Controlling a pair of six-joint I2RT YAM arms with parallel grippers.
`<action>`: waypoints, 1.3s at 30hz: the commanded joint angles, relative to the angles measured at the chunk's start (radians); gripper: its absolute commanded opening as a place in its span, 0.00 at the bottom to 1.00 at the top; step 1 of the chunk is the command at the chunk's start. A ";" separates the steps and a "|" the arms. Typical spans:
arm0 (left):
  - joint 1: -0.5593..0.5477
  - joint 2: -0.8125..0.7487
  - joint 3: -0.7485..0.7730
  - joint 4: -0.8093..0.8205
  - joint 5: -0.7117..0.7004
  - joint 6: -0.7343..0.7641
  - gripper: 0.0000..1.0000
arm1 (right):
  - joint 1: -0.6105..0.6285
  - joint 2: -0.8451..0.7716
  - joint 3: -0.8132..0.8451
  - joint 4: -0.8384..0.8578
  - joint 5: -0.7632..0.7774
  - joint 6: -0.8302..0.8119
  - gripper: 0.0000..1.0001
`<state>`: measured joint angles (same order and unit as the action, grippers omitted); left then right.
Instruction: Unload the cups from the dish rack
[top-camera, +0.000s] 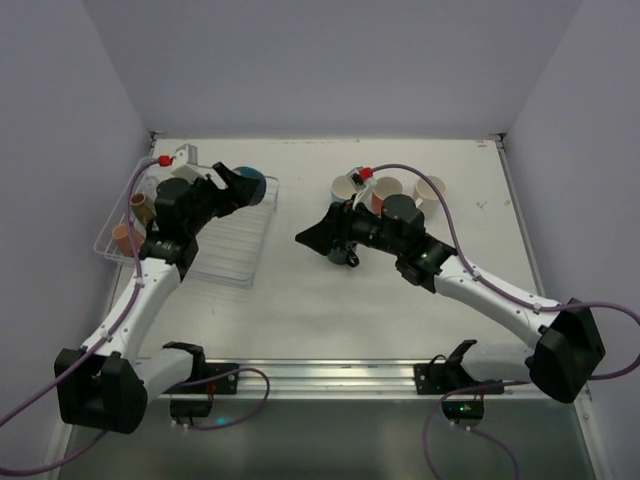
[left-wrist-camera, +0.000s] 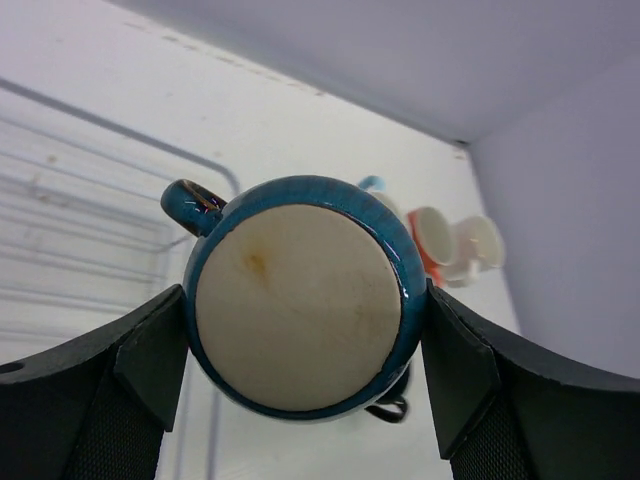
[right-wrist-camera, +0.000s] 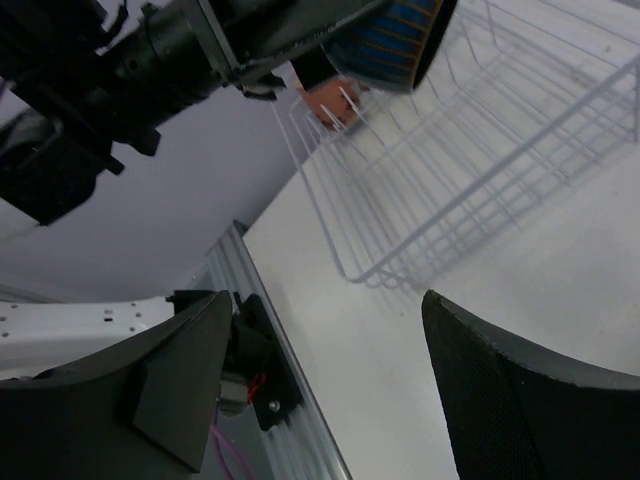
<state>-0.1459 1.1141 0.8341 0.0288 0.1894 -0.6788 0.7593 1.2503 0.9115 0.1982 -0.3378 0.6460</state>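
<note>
Above the far right corner of the dish rack (top-camera: 215, 245), the left end effector (top-camera: 240, 183) pinches a teal mug (top-camera: 253, 186) across its body, with 1 finger on each side. In the left wrist view the mug lies on its side in the grip. Its pale unglazed base faces the camera inside a ring of blue glaze, and its handle (left-wrist-camera: 190, 205) juts to the upper left. Both dark fingers (left-wrist-camera: 120, 370) press flat against the mug's sides. The right wrist view shows the mug held clear above the rack's thin wires.

At the left end of the rack sit 2 small cups: a brown cup (top-camera: 141, 206) toward the far side and a pink cup (top-camera: 124, 237) nearer the arm bases.

To the right of the rack, over the bare surface (top-camera: 300, 320), the right end effector (top-camera: 312, 236) points toward the rack with its jaws spread and nothing between them. A dark mug (top-camera: 346, 257) stands on the surface just beside that end effector, on the side away from the rack. Farther right of the rack, toward the far edge of the surface, 3 more cups stand upright in a loose row. A white cup (top-camera: 345, 187) is closest to the rack, then an orange cup (top-camera: 386, 190), then a cream cup (top-camera: 430, 190).
</note>
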 joint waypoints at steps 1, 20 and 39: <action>0.003 -0.097 -0.053 0.230 0.249 -0.195 0.13 | 0.002 0.003 -0.005 0.265 -0.113 0.040 0.79; -0.142 -0.217 -0.151 0.411 0.381 -0.588 0.14 | 0.002 0.143 0.167 0.306 -0.191 -0.128 0.77; -0.210 -0.221 -0.224 0.534 0.335 -0.674 0.74 | 0.002 0.120 0.060 0.523 -0.225 -0.019 0.00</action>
<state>-0.3500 0.9131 0.5961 0.5358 0.5041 -1.3891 0.7647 1.3991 1.0008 0.6632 -0.6121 0.6579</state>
